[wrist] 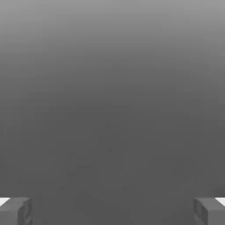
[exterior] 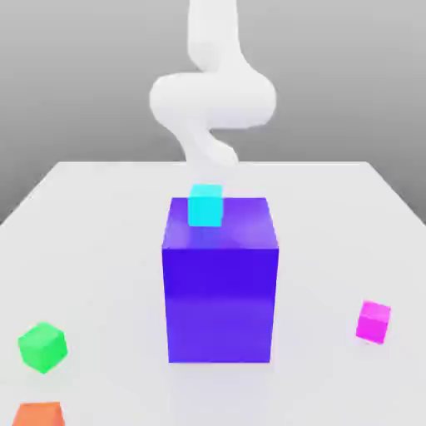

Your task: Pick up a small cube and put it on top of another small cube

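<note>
- Gripper (wrist: 112,211) spread wide, nothing between the fingertips (wrist: 17,210); plain grey surface beyond them in the hand view.
- Arm (exterior: 212,96) raised behind the big blue-violet block (exterior: 220,283) in the exterior view, well apart from every small cube.
- Closest to the arm: cyan cube (exterior: 205,205), seemingly resting on the blue-violet block's top near its far edge, though could sit just behind it.
- Further out, on the white table (exterior: 100,216): small magenta-pink cube (exterior: 373,322), toward the exterior view's right, alone, touching nothing.
- Toward the exterior view's left: green cube (exterior: 42,347); near it, at the lower edge, an orange cube (exterior: 38,413), partly cut off.
- Progress, judged: nothing done so far. No pick made, no small cube stacked on another small cube.
- Left to do: reach across to the magenta-pink cube, descend over it, close on it, lift, carry to the chosen partner cube, set down squarely, release.
- Partner cube not determinable here; green, orange or cyan all plausible.
</note>
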### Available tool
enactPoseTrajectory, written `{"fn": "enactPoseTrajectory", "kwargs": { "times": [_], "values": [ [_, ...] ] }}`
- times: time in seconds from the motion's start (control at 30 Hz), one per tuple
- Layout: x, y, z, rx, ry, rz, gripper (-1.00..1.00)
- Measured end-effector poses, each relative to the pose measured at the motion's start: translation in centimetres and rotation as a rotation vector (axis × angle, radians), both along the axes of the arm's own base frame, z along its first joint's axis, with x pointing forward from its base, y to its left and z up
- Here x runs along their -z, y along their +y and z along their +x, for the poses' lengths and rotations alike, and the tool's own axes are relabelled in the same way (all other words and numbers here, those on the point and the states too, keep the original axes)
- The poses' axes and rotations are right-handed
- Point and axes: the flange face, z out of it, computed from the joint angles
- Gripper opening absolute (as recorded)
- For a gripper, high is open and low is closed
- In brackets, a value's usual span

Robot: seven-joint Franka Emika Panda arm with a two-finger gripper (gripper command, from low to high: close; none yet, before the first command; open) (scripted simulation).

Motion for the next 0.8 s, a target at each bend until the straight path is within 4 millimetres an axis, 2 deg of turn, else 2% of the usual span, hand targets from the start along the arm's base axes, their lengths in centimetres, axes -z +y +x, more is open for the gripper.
{"fn": "enactPoseTrajectory", "kwargs": {
  "times": [0.07,0.17,0.27,0.37,0.53,0.63,0.73,0.8],
  "values": [
    [4.1,2.7,2.3,-0.070,0.064,-0.047,0.00],
    [10.3,6.6,4.5,-0.176,0.153,-0.112,0.00],
    [16.7,10.5,5.5,-0.289,0.239,-0.171,0.00],
    [23.2,14.2,5.3,-0.410,0.323,-0.225,0.00],
    [33.7,19.6,2.3,-0.622,0.458,-0.300,0.00],
    [39.5,23.0,-1.4,-0.775,0.535,-0.342,0.00],
    [44.9,24.7,-5.4,-0.907,0.614,-0.368,0.00],
    [47.6,25.1,-6.8,-0.948,0.642,-0.370,0.00]
  ]
}}
